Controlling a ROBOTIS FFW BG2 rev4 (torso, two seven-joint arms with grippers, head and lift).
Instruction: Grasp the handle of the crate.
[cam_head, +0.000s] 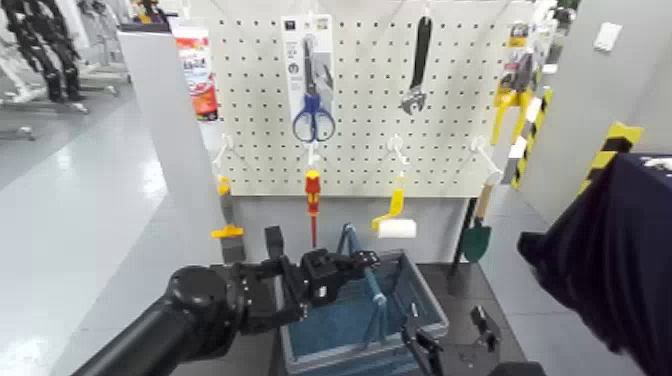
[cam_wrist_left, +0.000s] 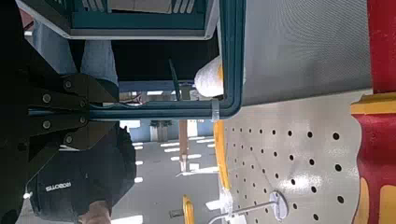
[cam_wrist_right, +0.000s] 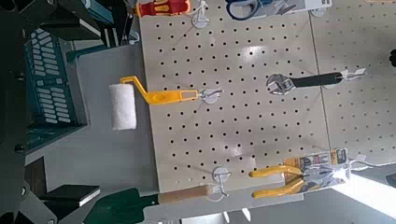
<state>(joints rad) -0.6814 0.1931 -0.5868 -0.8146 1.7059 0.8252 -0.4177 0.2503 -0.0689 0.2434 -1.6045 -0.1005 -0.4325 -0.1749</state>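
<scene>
Left to right, head view. Left tool (cam_head: 362, 262): reaches in over the crate's left part, fingers shut on the handle (cam_head: 376, 288), no gap showing between them and the bar. Handle: thin plastic bail bar, blue in the head view, teal in the left wrist view, raised above the crate; smooth, with a lengthwise groove and ridge. From the left tool it runs straight, then turns a rounded corner; a paler grey stretch sits just before that corner. Crate (cam_head: 424, 292): directly below the left tool, rectangular, upright, blue-grey, thicker grey rim, blue inside; right wrist view shows teal slotted mesh on its side. Part of the crate is hidden by the left tool and arm. Dark surface (cam_head: 462, 282) shows beside it. Right tool (cam_head: 446, 322): at the crate's near right corner, fingers spread wide, holding nothing, to the right of the left tool and apart from it.
</scene>
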